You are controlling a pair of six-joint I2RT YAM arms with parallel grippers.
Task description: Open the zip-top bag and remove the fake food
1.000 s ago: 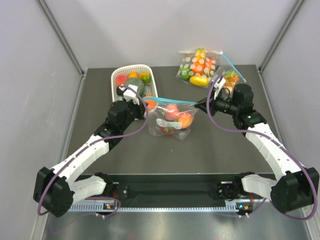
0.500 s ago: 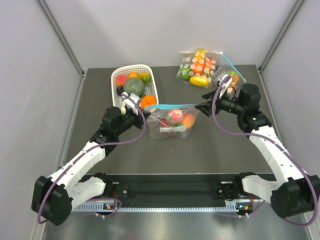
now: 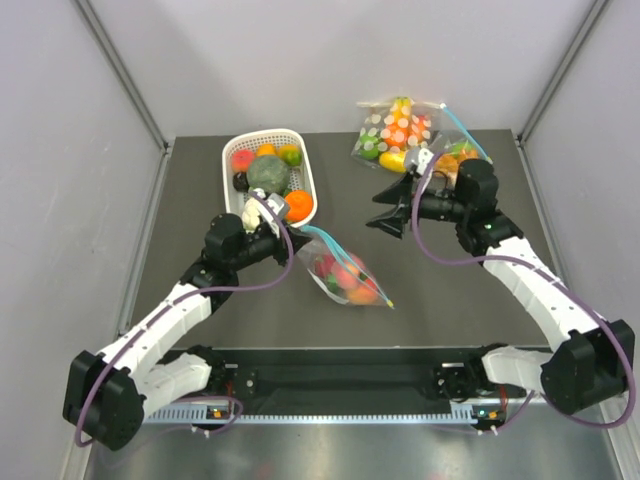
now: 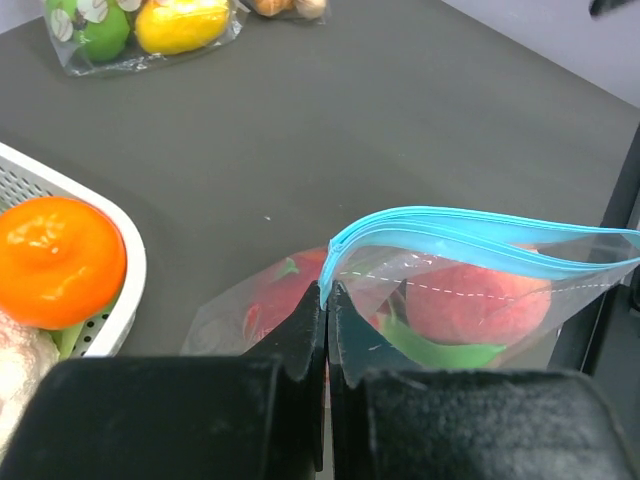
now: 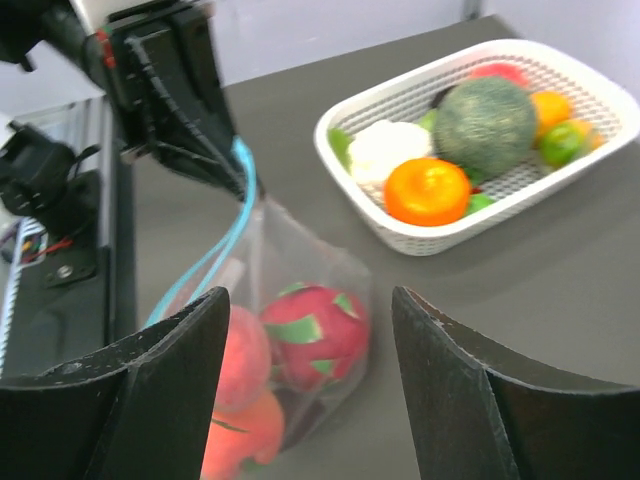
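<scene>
your left gripper [image 4: 325, 298] pinches the bag [image 3: 346, 279] by its zip end; bag's length points diagonally near-right; right gripper [image 3: 386, 213] gapes wide, empty.

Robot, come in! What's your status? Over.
Left gripper shut on zip-top bag corner. Right gripper open, empty. Fake food inside bag. White basket close beside.

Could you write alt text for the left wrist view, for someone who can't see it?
The left gripper pinches the teal zip edge of the zip-top bag, red fake food inside. A white basket holding an orange sits left.
</scene>
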